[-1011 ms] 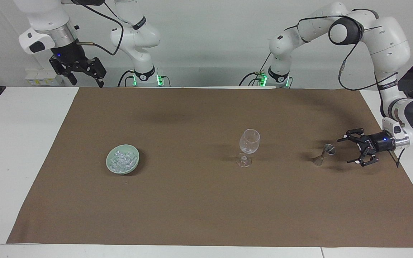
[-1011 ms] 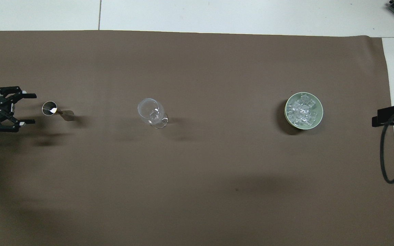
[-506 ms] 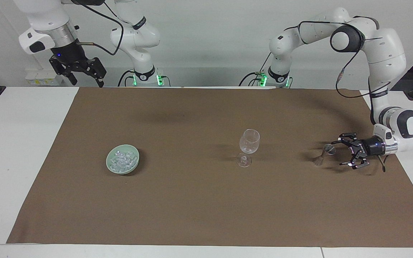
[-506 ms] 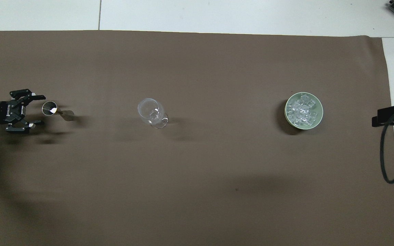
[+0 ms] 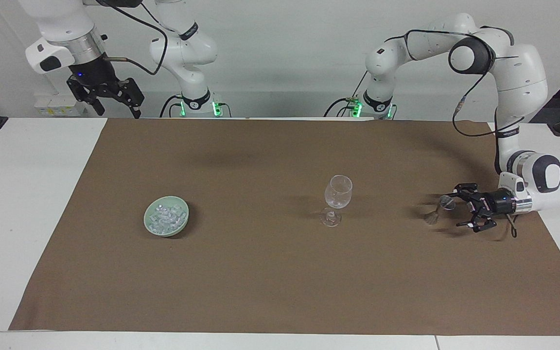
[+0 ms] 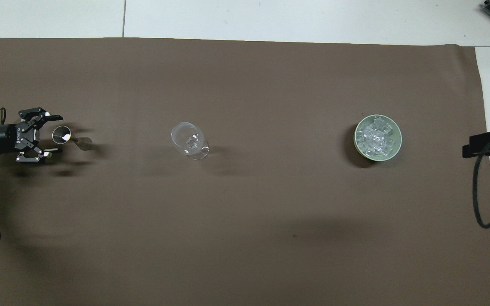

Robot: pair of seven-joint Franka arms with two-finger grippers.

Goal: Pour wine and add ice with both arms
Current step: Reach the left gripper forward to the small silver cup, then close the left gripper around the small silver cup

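A small metal jigger [image 5: 438, 210] [image 6: 62, 135] stands on the brown mat at the left arm's end of the table. My left gripper [image 5: 453, 210] [image 6: 55, 134] lies level and low, open, one finger on each side of the jigger's upper cup without closing on it. An empty clear wine glass [image 5: 338, 192] [image 6: 187, 138] stands mid-mat. The ice [image 5: 166, 218] [image 6: 377, 138] is heaped in a pale green dish [image 5: 147, 222] [image 6: 357, 146] toward the right arm's end. My right gripper [image 5: 117, 103] waits open, raised high over the right arm's end of the table. The wine is hidden from view.
The brown mat [image 5: 260, 272] [image 6: 245, 238] covers most of the white table [image 5: 22, 204]. A black part with a looped cable [image 6: 489, 143] sticks in at the right arm's end.
My left gripper has sunk and slid toward the jigger until its open fingers flank the upper cup. The right arm, the glass and the dish have stayed put.
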